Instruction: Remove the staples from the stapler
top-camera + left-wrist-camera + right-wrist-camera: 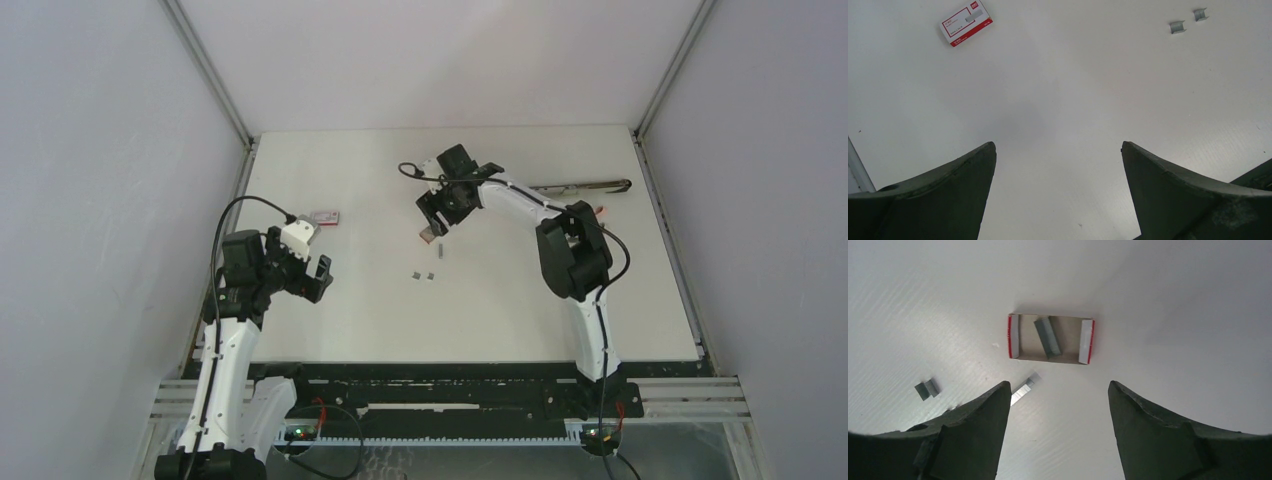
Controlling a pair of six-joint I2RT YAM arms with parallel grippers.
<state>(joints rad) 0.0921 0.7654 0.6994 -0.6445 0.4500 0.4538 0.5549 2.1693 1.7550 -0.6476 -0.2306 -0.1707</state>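
Both arm bases sit bolted at the near edge of the table [500, 320]. On the left side, the left gripper [308, 277] hangs well above the white top. Its jaws are spread as wide as they go and there is nothing between them. Its wrist view shows only bare surface between the two dark fingers [948, 185]. Beyond them, up and to the left, a closed red-and-white box [965, 22] lies flat. Two short bits of staples [1177, 26] lie just beside each other, far off to the right in that view.

Out in the middle of the table, the right arm reaches forward and bends down. The right gripper [1059, 385] hovers with its jaws well apart and is holding nothing. Just past its fingertips sits a small open tray [1068, 356], brown inside, with a red-edged white flap at each end. One grey strip [1048, 336] of staples lies tilted inside it. Another strip [1027, 387] lies on the table just outside the tray, and its lower end is hidden behind one finger. A stubby piece [927, 389] rests farther to the left in that view, well apart from the tray.

Back by the far right edge, the stapler [585, 186] lies stretched out long and flat, well apart from both grippers.
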